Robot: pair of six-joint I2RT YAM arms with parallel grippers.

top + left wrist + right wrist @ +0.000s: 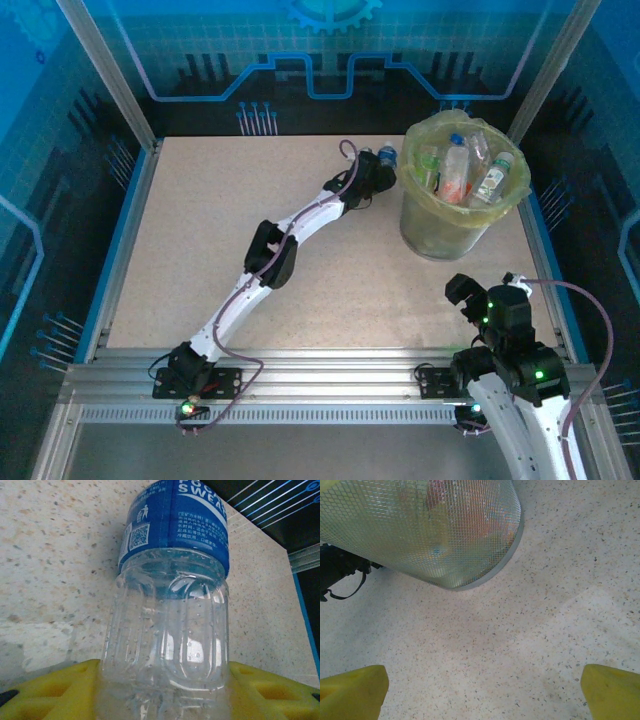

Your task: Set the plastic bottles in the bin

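A clear plastic bottle [170, 605] with a blue label sits between the yellow fingers [55, 692] of my left gripper [165, 690], which is shut on its lower body. In the top view that gripper [375, 170] is stretched to the far middle of the table, and the bottle [387, 156] pokes out just left of the bin [440, 225]. The bin, lined with a yellow-green bag, holds several bottles [456, 170]. My right gripper [468, 293] hovers near the front right, open over bare table, with nothing between its fingers [355, 692]. The bin's mesh wall [445, 535] lies ahead of it.
The speckled tabletop [200, 230] is bordered by blue side edges and metal frame posts [110, 70]. An aluminium rail [320, 365] runs along the near edge by the arm bases. A black strap [340, 575] shows left of the bin's base.
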